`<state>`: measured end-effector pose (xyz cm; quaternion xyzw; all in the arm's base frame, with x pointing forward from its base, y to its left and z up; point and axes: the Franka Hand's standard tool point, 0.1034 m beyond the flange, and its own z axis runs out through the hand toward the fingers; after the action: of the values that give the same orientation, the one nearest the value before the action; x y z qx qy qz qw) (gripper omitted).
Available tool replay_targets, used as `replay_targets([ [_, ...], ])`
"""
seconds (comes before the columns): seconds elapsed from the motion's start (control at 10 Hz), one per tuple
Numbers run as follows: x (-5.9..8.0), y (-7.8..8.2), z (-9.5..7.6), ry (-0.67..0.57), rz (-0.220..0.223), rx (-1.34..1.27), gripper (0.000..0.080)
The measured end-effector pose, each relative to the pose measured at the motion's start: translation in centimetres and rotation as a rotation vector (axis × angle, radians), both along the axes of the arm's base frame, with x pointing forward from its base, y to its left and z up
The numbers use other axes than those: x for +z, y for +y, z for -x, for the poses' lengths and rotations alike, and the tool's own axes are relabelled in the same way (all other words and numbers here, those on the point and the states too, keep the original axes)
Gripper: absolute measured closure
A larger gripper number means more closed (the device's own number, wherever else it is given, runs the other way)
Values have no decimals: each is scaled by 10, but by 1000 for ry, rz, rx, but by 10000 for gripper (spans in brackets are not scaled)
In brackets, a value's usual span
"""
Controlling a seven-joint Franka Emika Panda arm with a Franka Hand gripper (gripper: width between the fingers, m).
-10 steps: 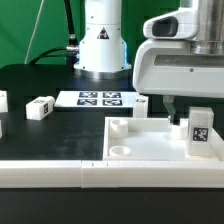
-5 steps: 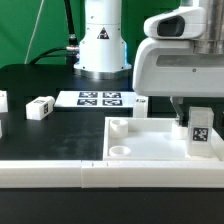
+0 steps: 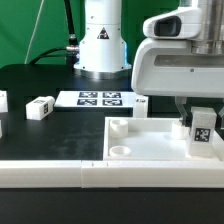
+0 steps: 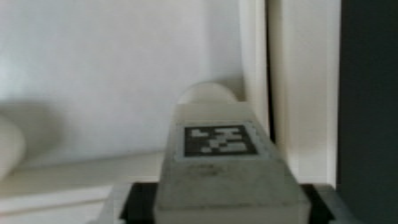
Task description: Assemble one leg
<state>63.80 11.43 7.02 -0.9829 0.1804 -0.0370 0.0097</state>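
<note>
The leg (image 3: 202, 135), a small white post with a black-and-white tag on its face, stands upright over the corner of the large white tray-like panel (image 3: 150, 140) on the exterior view's right. My gripper (image 3: 199, 117) is shut on the leg from above. In the wrist view the leg (image 4: 222, 150) fills the middle, with a dark finger (image 4: 146, 205) against each side of it, and my gripper (image 4: 228, 206) grips it beside the panel's raised rim (image 4: 254, 60). Its lower end is hidden.
Another white post (image 3: 40, 107) lies on the black table at the exterior view's left, with a further white part (image 3: 3, 101) at the edge. The marker board (image 3: 98, 98) lies behind. The robot base (image 3: 102, 40) stands at the back. A round hole (image 3: 119, 149) shows in the panel's near corner.
My gripper has closed on the leg. Nothing else has moved.
</note>
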Motion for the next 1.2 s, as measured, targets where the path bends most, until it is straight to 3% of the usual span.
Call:
replay_targets([
  [0.9, -1, -5, 1, 26, -104, -951, 509],
  [1.2, -1, -4, 2, 42, -133, -1147, 509],
])
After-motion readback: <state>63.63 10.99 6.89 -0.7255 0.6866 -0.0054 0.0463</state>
